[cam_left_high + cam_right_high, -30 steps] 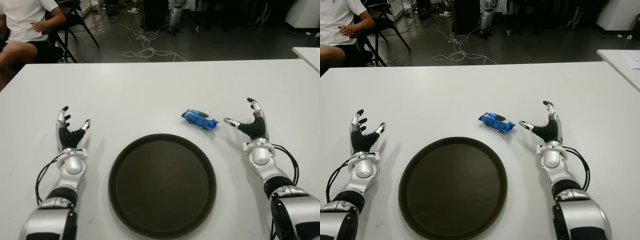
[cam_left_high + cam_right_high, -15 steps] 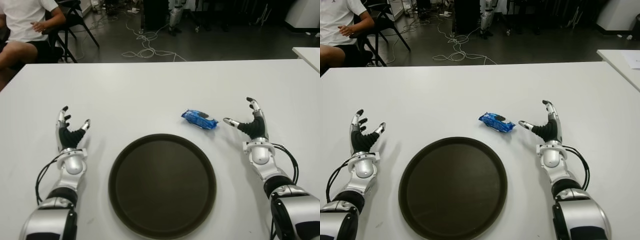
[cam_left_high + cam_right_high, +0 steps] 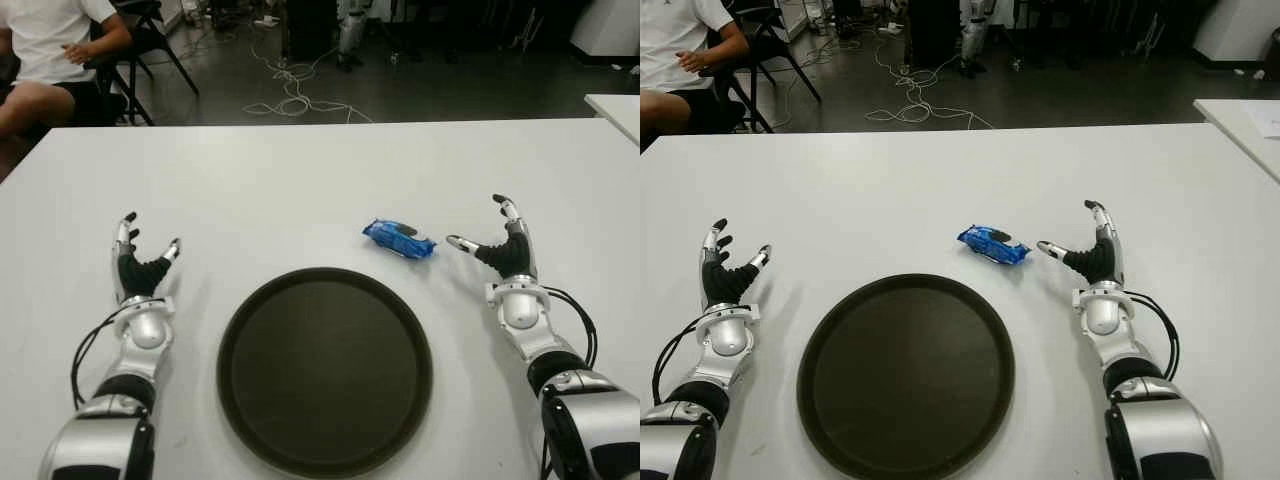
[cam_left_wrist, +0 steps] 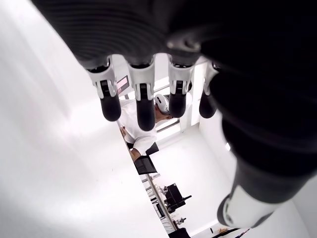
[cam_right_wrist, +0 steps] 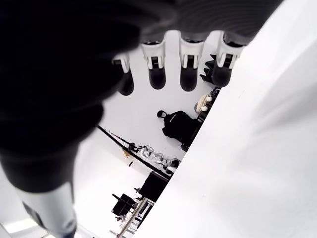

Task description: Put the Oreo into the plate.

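Oreo (image 3: pixel 399 239) between plate (image 3: pixel 325 369) and right hand (image 3: pixel 503 249) (fingers spread, empty).

A broad, smooth white counter (image 3: pixel 300 170) fills most of the head views. Beyond its far edge lies a dark grey floor (image 3: pixel 450 90), where a loose tangle of white cables (image 3: pixel 290 95) runs across. At the far left a person in a white shirt (image 3: pixel 45 45) sits on a black folding chair (image 3: pixel 150 40). A corner of a second white table (image 3: pixel 615 105) shows at the right edge. Dark shapes along the back may be equipment stands, though they are too dim to tell.
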`<state>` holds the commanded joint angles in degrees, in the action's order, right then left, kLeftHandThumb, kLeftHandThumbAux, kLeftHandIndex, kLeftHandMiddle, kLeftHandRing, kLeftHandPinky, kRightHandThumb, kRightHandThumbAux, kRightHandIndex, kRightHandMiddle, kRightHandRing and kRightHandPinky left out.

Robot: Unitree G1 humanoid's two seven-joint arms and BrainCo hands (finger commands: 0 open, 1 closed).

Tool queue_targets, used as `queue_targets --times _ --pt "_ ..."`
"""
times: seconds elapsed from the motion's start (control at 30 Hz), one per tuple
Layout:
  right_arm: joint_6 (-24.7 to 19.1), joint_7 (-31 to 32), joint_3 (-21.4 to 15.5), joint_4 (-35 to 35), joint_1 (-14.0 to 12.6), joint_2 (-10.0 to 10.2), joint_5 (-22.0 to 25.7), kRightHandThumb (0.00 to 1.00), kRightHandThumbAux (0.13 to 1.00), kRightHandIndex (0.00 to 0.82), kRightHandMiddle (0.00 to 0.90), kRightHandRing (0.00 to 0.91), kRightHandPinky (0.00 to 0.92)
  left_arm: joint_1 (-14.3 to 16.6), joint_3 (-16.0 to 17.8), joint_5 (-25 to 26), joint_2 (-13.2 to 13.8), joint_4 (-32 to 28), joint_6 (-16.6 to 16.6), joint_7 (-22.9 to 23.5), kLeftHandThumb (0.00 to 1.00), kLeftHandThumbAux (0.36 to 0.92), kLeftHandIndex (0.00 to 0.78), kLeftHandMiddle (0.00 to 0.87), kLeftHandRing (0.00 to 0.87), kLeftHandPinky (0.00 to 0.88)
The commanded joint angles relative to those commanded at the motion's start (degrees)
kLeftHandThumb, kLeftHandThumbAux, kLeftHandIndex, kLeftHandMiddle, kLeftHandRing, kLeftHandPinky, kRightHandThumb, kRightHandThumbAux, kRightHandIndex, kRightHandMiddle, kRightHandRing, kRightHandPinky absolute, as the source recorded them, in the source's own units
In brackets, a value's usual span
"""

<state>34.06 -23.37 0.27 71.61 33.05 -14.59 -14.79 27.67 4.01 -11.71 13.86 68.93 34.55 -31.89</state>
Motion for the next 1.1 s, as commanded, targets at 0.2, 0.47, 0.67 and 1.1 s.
queue_targets --times 0.2,0.47,0.67,1.1 --pt "0.0 0.0 -0.1 0.0 0.0 0.0 0.0 0.000 0.751 0.068 0.071 0.058 0.041 0.0 -0.1 -0.1 0.1 -0.1 0.2 0.0 0.027 0.793 0.096 0.084 0.090 0.102" --pt "-0.2 -0.4 0.1 0.0 0.1 0.0 -0.2 0.000 0.780 0.054 0.057 0.044 0.027 0.1 0.0 0.2 0.1 0.0 0.0 0.2 0.028 0.790 0.101 0.094 0.095 0.099" --pt "-0.1 -0.8 0.3 0.0 0.0 -0.1 -0.5 0.000 0.781 0.062 0.073 0.063 0.047 0.0 0.1 0.3 -0.1 0.0 0.0 -0.1 0.026 0.805 0.107 0.106 0.111 0.118" --pt "0.1 -1.5 0.7 -0.1 -0.1 -0.2 -0.6 0.000 0.796 0.066 0.083 0.069 0.053 -0.1 -0.2 -0.1 0.0 -0.1 0.0 -0.5 0.040 0.798 0.097 0.097 0.104 0.112"
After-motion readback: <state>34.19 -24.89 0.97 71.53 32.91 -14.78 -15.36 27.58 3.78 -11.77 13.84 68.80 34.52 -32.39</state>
